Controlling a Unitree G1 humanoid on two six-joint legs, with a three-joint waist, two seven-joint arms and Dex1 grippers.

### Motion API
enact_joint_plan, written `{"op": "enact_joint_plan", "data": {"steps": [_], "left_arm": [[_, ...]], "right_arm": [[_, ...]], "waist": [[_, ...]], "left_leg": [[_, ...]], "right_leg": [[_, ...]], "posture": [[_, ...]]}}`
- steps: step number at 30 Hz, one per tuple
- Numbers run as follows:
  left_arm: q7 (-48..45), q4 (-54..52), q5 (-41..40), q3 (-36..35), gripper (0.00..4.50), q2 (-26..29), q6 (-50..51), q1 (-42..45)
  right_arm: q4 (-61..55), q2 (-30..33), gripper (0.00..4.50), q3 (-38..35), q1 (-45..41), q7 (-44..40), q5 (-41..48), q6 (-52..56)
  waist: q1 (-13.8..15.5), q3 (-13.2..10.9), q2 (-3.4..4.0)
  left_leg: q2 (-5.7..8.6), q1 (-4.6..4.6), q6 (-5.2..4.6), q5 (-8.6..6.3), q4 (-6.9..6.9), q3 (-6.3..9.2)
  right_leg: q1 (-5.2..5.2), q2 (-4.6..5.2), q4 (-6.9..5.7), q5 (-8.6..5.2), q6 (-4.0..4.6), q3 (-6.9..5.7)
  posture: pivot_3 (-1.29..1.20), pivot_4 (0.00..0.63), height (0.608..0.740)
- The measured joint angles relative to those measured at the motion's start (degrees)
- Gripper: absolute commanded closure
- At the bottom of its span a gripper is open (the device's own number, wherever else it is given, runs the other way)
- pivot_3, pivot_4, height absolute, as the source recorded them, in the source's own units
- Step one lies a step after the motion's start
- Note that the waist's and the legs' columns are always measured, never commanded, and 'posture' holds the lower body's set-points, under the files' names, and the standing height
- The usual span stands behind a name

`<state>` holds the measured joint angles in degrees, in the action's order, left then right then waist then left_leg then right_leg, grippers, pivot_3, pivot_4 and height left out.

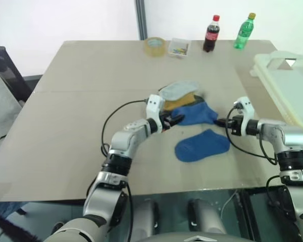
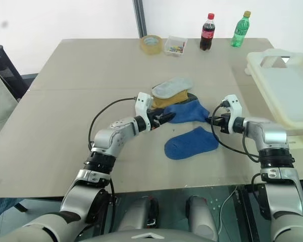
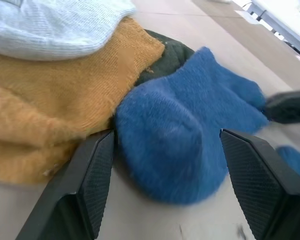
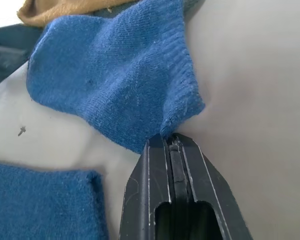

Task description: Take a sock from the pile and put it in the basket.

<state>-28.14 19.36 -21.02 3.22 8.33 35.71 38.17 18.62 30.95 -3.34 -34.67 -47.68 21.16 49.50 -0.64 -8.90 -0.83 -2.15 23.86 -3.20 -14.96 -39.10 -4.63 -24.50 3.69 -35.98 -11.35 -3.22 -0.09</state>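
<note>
Pinched in the right gripper's (image 4: 172, 142) pressed-together fingers, a royal-blue knit sock (image 1: 197, 114) mid-frame was being taken from the pile (image 1: 184, 102), the left gripper (image 1: 174, 120) spread at its toe; next, close the left gripper on the toe.

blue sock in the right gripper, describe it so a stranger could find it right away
On the tan table, find the pile of socks at its middle. The blue sock lies at the pile's near edge, its cuff pinched by the right gripper. The second blue sock lies alone, nearer the robot.
</note>
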Motion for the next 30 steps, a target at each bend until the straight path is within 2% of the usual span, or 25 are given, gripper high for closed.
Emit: {"op": "enact_joint_plan", "data": {"steps": [1, 3, 5, 7, 8, 18, 20, 24, 28, 29, 30], "left_arm": [[0.37, 0.34, 0.54, -0.14, 1.69, 0.03, 0.09, 0.17], [0.79, 0.56, 1.02, -0.51, 2.49, 0.17, 0.37, 0.16], [0.88, 0.39, 1.17, -0.89, 3.33, 0.32, 1.04, 0.04], [1.00, -0.43, 0.82, -1.93, 4.36, 0.42, 2.64, -0.52], [1.12, -1.05, 0.18, -2.81, 4.44, 0.27, 3.70, -1.05], [1.96, -13.56, -9.25, -9.08, 4.44, 0.20, 16.68, -9.22], [1.98, -19.30, -12.33, -10.58, 4.44, 1.29, 20.01, -13.56], [2.40, -23.04, -14.01, -12.00, 4.44, 1.55, 20.80, -16.94], [4.66, -23.18, -15.27, -13.99, 4.44, -1.11, 20.65, -17.03], [4.91, -23.12, -15.34, -14.15, 3.83, -1.32, 20.65, -17.03], [5.32, -23.05, -15.46, -14.37, 3.61, -1.41, 20.66, -17.03]], "right_arm": [[-0.34, 0.00, 4.50, -0.01, 0.20, 0.26, 0.18, 0.14], [-1.12, 0.04, 4.50, -0.23, 0.83, 0.66, 0.53, 0.23], [-1.80, 0.10, 4.50, -0.48, 1.35, 0.92, 0.83, 0.34], [-2.37, 0.23, 4.50, -0.71, 1.85, 1.18, 1.19, 0.51], [-2.41, 0.24, 4.50, -0.87, 1.93, 1.34, 1.40, 0.63], [-8.57, 0.73, 4.50, -2.01, 5.41, 3.22, 3.64, 3.87], [-14.39, 0.76, 4.50, -3.00, 8.54, 3.86, 5.92, 6.72], [-19.13, 0.24, 4.50, -3.75, 11.32, 5.83, 7.74, 9.13], [-19.86, -1.09, 4.50, -3.65, 11.46, 7.88, 8.34, 9.21], [-19.86, -1.22, 4.50, -3.65, 11.41, 8.17, 8.34, 9.21], [-19.86, -1.24, 4.50, -3.56, 11.32, 8.30, 8.34, 9.21]], "waist": [[-0.01, 0.01, 0.01], [-0.06, 0.01, 0.01], [-0.05, 0.01, 0.01], [-0.05, 0.01, 0.01], [-0.05, 0.01, 0.01], [-0.07, 0.00, 0.00], [-0.09, 0.00, 0.01], [-0.02, 0.00, 0.01], [0.05, 0.00, 0.00], [0.03, 0.00, 0.00], [0.01, 0.00, 0.00]], "left_leg": [[0.00, -0.01, 0.00, 0.00, 0.00, 0.01], [0.00, -0.02, 0.00, 0.00, 0.00, 0.01], [0.00, -0.01, 0.00, 0.00, 0.00, 0.01], [0.00, 0.00, 0.00, 0.00, 0.00, 0.01], [-0.01, 0.00, 0.00, 0.00, 0.00, 0.01], [-0.02, 0.01, 0.00, 0.00, 0.00, 0.05], [-0.05, 0.01, 0.01, 0.00, 0.01, 0.08], [-0.03, 0.01, 0.01, 0.00, -0.02, 0.07], [0.00, 0.00, 0.00, 0.00, -0.11, 0.11], [0.01, 0.00, -0.01, -0.01, -0.11, 0.11], [0.01, 0.00, -0.01, -0.01, -0.10, 0.11]], "right_leg": [[0.00, 0.00, -0.01, 0.00, 0.00, 0.00], [0.00, 0.00, -0.02, 0.00, 0.00, 0.00], [0.00, 0.00, -0.01, 0.00, 0.00, 0.00], [0.00, 0.00, 0.00, 0.00, 0.00, 0.00], [0.00, 0.01, 0.00, 0.00, 0.00, 0.00], [-0.01, 0.01, -0.01, 0.00, 0.00, 0.00], [-0.01, 0.00, -0.01, 0.00, 0.01, -0.01], [0.00, 0.01, -0.02, 0.00, 0.01, -0.01], [0.05, 0.01, -0.02, -0.02, 0.05, -0.02], [0.05, 0.01, -0.02, -0.02, 0.05, -0.02], [0.04, 0.01, -0.02, -0.01, 0.03, -0.02]], "posture": [[0.00, 0.150, 0.740], [0.00, 0.150, 0.740], [0.00, 0.150, 0.740], [0.00, 0.150, 0.740], [0.00, 0.150, 0.740], [0.00, 0.150, 0.740], [0.00, 0.150, 0.740], [0.00, 0.150, 0.740], [0.00, 0.150, 0.740], [0.00, 0.150, 0.740], [0.00, 0.150, 0.740]]}}
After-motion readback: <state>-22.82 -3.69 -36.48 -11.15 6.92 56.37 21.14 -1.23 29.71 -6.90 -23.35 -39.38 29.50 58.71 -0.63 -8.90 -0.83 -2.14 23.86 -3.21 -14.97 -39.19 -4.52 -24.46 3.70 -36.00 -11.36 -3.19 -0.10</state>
